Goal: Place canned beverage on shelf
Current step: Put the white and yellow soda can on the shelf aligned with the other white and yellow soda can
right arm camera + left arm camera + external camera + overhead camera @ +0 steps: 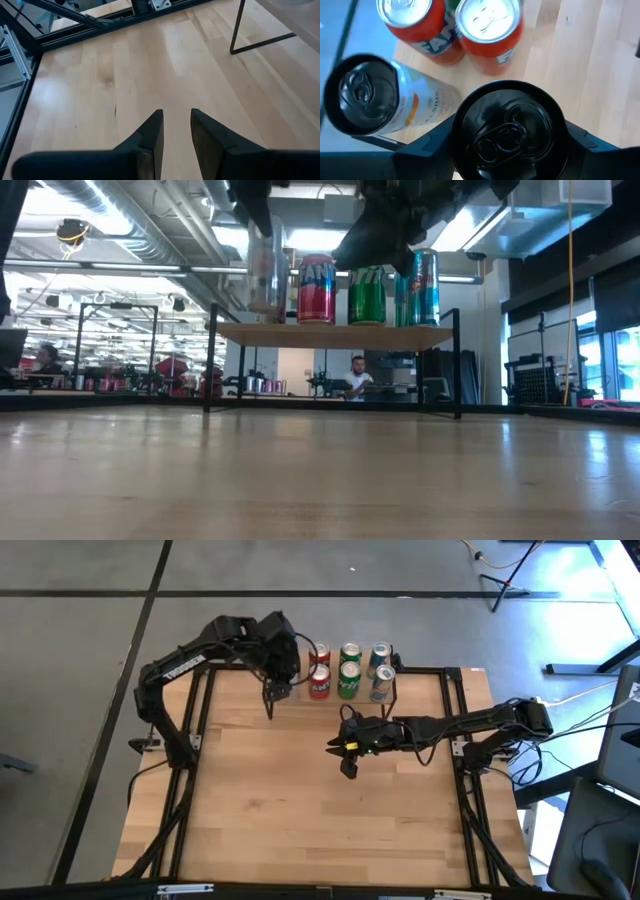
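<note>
The shelf (340,334) stands at the table's far edge, a wood plank on thin black legs. On it stand red cans (487,30), green cans (349,668) and blue cans (381,670). My left gripper (278,690) is over the shelf's left end, shut on a black-topped can (510,131). A second black-topped pale can (367,97) with an orange label stands beside it. My right gripper (345,752) hangs over the middle of the table, fingers a little apart and empty. My left gripper pinches the can between its two fingers (432,142), one on each side of the can's wall just below the black top rim (462,115). The fingers come from above, pointing down. The can stands upright at the shelf's left end (265,280); whether its base rests on the plank I cannot tell.
Bare table wood (150,65) lies under my right gripper (176,127), with one black shelf leg (237,27) beyond it. A black frame rail (455,740) runs along the table's sides. A person (358,375) sits in the room behind.
</note>
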Robot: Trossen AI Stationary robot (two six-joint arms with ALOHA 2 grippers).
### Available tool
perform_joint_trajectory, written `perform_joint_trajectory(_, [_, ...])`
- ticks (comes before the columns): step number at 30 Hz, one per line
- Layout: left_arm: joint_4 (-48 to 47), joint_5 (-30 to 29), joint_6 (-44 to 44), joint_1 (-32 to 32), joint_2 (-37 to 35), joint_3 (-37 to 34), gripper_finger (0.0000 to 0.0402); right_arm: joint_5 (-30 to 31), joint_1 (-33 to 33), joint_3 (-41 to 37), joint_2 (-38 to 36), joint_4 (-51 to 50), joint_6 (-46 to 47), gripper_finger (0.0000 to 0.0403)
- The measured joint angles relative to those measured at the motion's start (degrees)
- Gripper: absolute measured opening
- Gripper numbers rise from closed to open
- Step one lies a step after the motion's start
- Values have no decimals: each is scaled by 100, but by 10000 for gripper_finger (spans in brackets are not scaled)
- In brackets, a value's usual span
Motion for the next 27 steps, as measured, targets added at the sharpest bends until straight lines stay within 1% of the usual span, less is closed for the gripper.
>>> perform_joint_trajectory(4, [58, 273, 161, 241, 125, 0, 220, 0, 0, 0, 0, 0, 152, 88])
perform_joint_trajectory(10, [124, 347, 494, 478, 299, 0, 221, -1, 7, 0, 0, -41, 319, 88])
perform_joint_trajectory(14, [79, 507, 570, 604, 370, 0, 224, -1, 7, 0, 0, -101, 445, 88])
perform_joint_trajectory(19, [132, 470, 638, 620, 376, 0, 247, -2, 7, 0, 0, -101, 476, 88])
perform_joint_trajectory(27, [233, 435, 711, 625, 380, 0, 300, -2, 7, 0, 0, -96, 476, 88])
